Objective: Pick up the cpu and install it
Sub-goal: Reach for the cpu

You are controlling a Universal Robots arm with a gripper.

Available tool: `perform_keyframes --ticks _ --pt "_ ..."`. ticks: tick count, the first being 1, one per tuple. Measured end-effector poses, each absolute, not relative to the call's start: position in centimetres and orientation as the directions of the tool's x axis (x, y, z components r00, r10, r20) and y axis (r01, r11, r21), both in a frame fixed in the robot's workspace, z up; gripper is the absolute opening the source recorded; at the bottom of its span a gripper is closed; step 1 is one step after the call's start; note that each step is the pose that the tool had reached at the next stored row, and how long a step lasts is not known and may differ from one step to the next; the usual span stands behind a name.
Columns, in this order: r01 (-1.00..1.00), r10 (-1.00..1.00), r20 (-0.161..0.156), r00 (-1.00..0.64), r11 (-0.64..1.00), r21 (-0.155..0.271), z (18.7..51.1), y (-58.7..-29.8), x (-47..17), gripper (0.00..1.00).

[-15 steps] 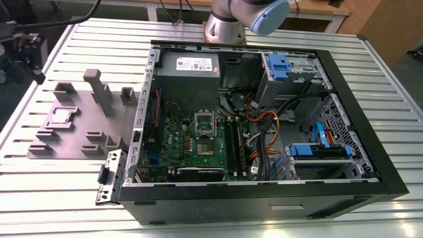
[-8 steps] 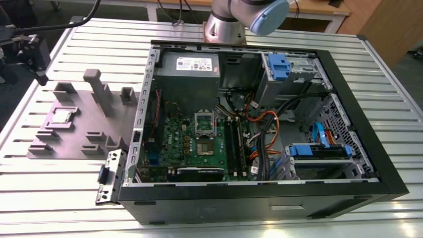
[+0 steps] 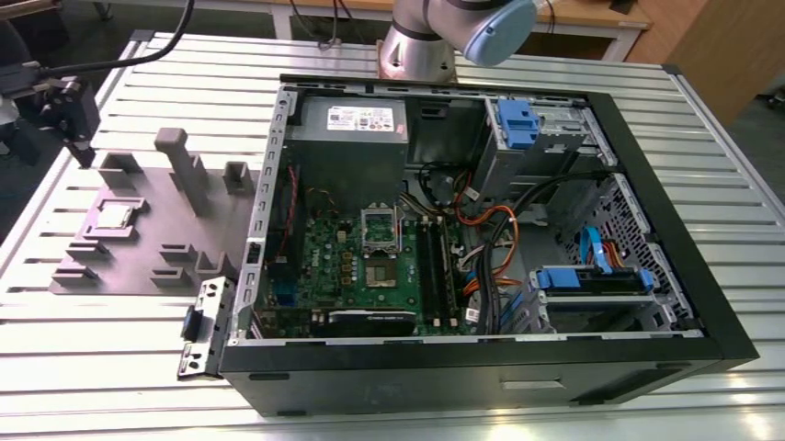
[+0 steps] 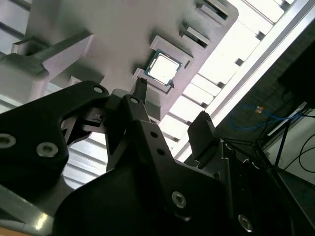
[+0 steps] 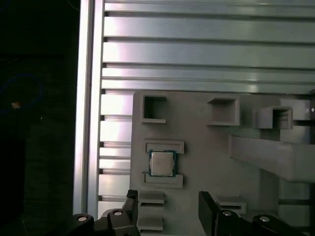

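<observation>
At the exterior view's left, the grey fixture (image 3: 135, 257) lies on the slatted table (image 3: 98, 354). The cpu (image 3: 117, 214) sits flat in a pocket of the fixture, silver top up. The gripper (image 3: 81, 147) hangs over the fixture's far left corner, near the cpu but apart from it and higher. Toward the exterior view's right the open case (image 3: 405, 377) lies on its side, showing the motherboard (image 3: 356, 266). The socket (image 3: 381, 230) is near the board's middle (whether anything rests in it I cannot make out).

In the second wrist view the cpu (image 4: 161, 69) shows just past one of the fingertips (image 4: 141, 86), seated between two low blocks of the fixture (image 4: 113, 29). The gripper (image 4: 171, 103) is part open, with nothing between its fingers.

In the first wrist view the cpu (image 5: 162, 163) lies square in its pocket on the fixture (image 5: 206, 157). The gripper (image 5: 168, 199) stands near it without touching, its fingers parted and empty.

By my reading the task is barely begun. The gripper is roughly lined up with the cpu, but the cpu is not yet grasped or lifted. The pick, the carry across to the case and the seating in the socket are all left.
</observation>
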State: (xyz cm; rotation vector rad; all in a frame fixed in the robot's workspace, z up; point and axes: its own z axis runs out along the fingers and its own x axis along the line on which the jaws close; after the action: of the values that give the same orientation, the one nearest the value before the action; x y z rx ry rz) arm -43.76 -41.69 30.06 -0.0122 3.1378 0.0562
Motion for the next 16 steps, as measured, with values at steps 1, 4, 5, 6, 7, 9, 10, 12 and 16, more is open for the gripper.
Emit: perform_keyframes --ticks 1,4,5,6,7,9,10,12,16 --pt "-0.008 -0.008 -0.003 -1.000 0.999 0.035 29.9 -41.7 -43.8 0.60" --pt "-0.008 -0.008 -0.003 -1.000 0.999 0.035 29.3 -41.7 -43.8 0.60" --pt "-0.008 -0.008 -0.003 -1.000 0.999 0.035 29.1 -41.7 -43.8 0.62" --pt "-0.008 -0.008 -0.003 -1.000 0.999 0.035 29.0 -41.7 -43.8 0.62" --pt "-0.008 -0.008 -0.003 -1.000 0.999 0.035 28.8 -41.7 -43.8 0.67" --pt "-0.008 -0.008 -0.003 -1.000 0.999 0.035 28.4 -41.7 -43.8 0.67" --pt "-0.008 -0.008 -0.003 -1.000 0.999 0.035 28.2 -41.7 -43.8 0.67" --pt "-0.008 -0.008 -0.003 -1.000 0.999 0.035 27.9 -41.7 -43.8 0.67" --pt "-0.008 -0.008 -0.003 -1.000 0.999 0.035 27.1 -41.7 -43.8 0.67"
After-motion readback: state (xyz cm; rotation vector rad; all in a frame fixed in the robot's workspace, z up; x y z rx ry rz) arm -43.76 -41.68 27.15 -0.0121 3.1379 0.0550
